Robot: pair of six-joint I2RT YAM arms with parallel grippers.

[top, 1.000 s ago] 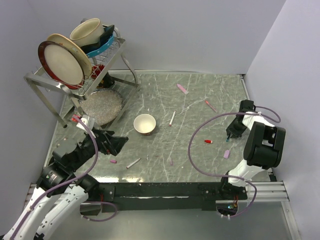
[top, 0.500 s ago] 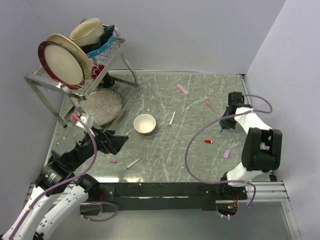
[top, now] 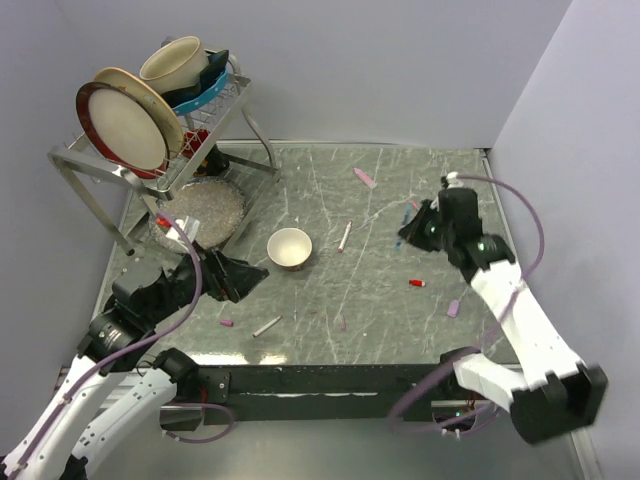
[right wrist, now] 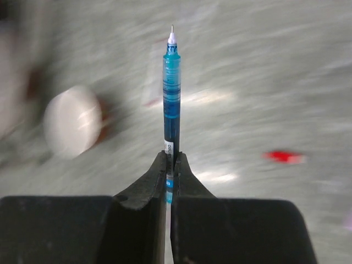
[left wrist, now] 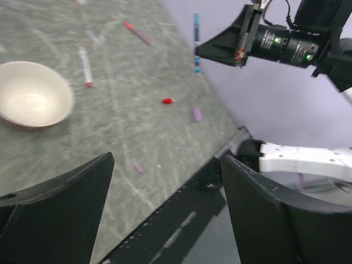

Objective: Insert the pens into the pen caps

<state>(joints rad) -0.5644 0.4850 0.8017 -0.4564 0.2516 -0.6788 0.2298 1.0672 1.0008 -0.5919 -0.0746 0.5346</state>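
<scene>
My right gripper (right wrist: 170,157) is shut on a blue pen (right wrist: 171,93), whose bare tip points away from the wrist. In the top view this gripper (top: 405,238) hangs over the right half of the table. The left wrist view shows the blue pen (left wrist: 196,41) held upright in the air. My left gripper (top: 245,277) stands open and holds nothing, left of the bowl. A white pen (top: 344,236), a pink pen (top: 365,178), a thin red pen (top: 421,211) and another white pen (top: 267,326) lie on the table. A red cap (top: 416,283), a lilac cap (top: 453,308) and a pink cap (top: 226,323) lie loose.
A small white bowl (top: 289,248) stands mid-table. At the back left a metal dish rack (top: 100,160) holds plates and a cup, with a dish of clear beads (top: 205,210) under it. The wall runs close along the table's right edge.
The right gripper shut on the blue pen at the right edge and swung up and left with it. The left gripper shifted slightly right and its jaws narrowed a little.
</scene>
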